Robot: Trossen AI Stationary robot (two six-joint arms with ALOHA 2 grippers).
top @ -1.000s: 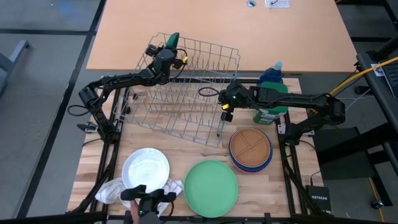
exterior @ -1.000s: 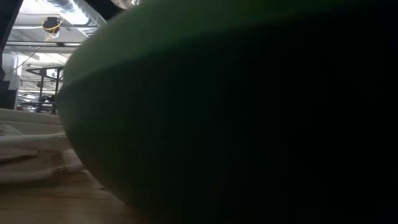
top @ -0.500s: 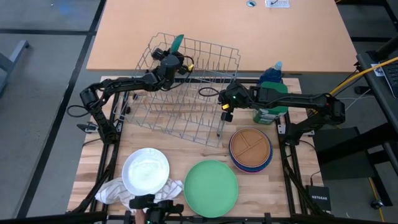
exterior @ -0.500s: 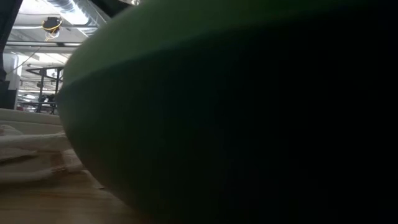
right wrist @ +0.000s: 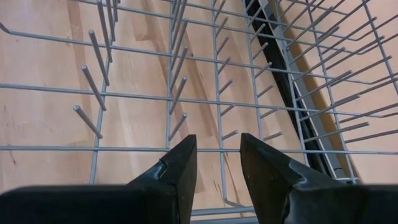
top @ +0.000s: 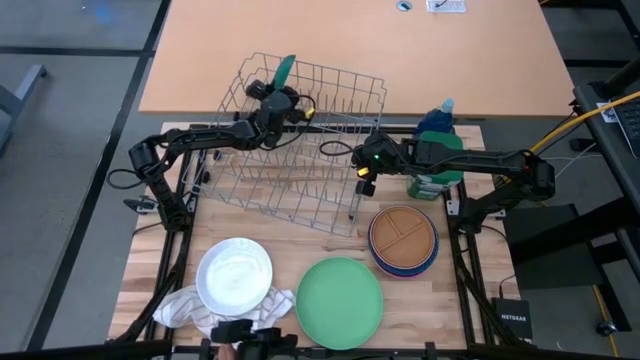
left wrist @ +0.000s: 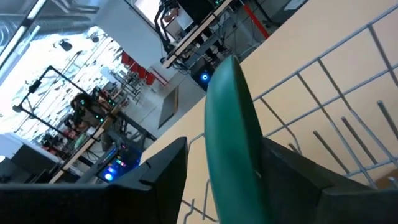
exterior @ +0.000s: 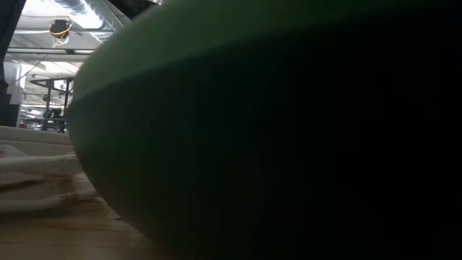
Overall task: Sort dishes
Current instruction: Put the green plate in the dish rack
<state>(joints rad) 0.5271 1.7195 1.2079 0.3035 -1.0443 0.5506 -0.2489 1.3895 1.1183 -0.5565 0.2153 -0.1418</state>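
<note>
one dark green plate (top: 286, 68) in rack (top: 300, 150), one white bowl (top: 235, 273), one light green plate (top: 339, 302)

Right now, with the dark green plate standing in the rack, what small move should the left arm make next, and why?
Probably draw the left gripper straight back from the dark green plate. The plate stands on edge at the far end of the wire rack, and the fingers sit spread on either side of it, apparently no longer pinching. The right gripper waits, open, at the rack's near right side.
</note>
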